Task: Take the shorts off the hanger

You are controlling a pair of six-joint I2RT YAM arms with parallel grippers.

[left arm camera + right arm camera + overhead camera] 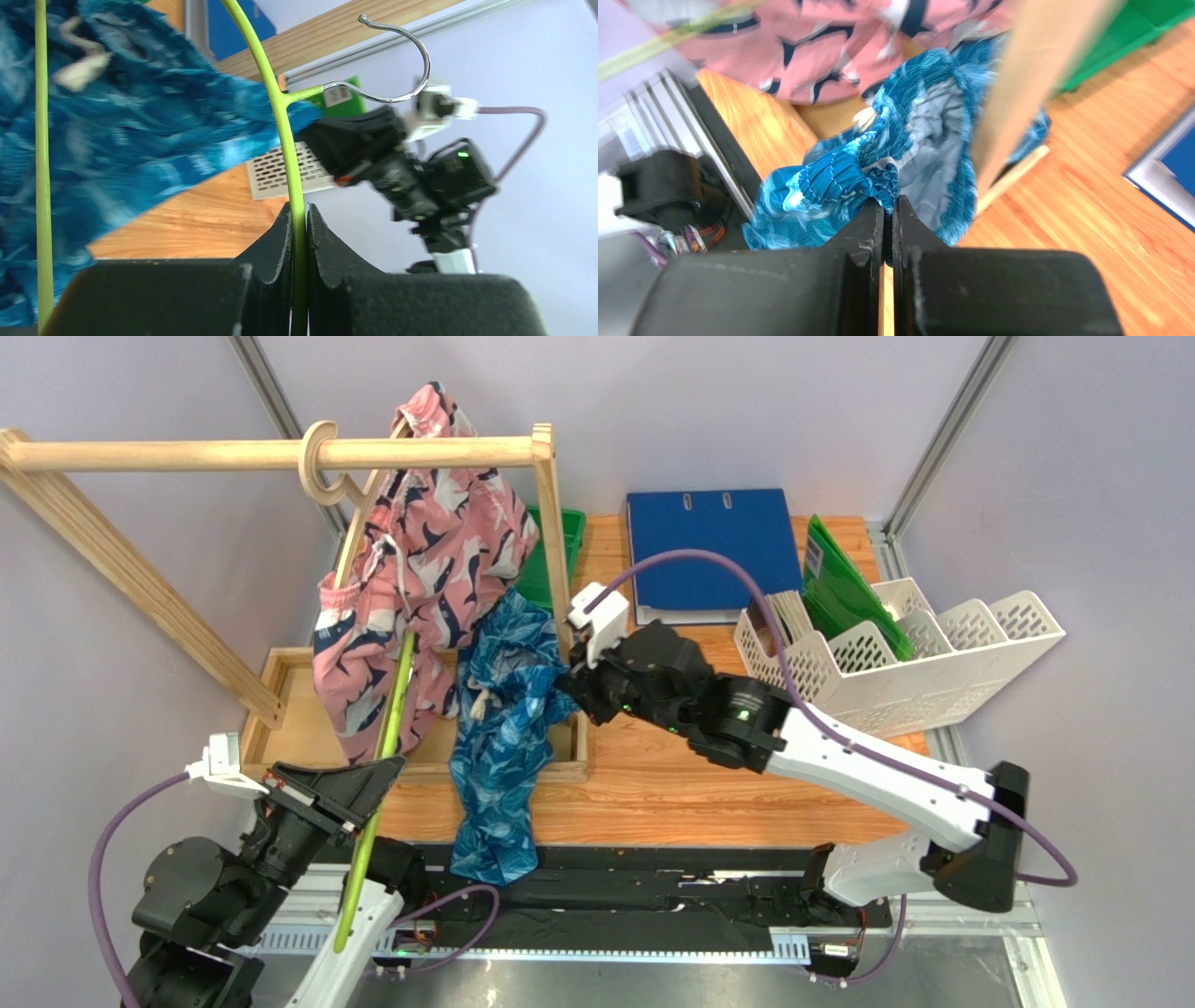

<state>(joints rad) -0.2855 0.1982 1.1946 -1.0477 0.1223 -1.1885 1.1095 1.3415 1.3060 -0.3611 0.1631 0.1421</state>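
- Left gripper point(298, 210) clamped on the lime-green hanger point(279, 119); right gripper point(887, 204) pinched shut on the blue-teal shorts point(836, 182).
- Blue-teal shorts bunched beside that hanger, trailing over the wooden tray point(565, 763) (front edge).
- Pink shorts point(421, 574) hung from the rack rail point(169, 455), just left.
- Behind: 1 blue binder point(709, 546).

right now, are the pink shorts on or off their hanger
On: the pink shorts drape over the wooden hanger, whose ring hook loops the rail.
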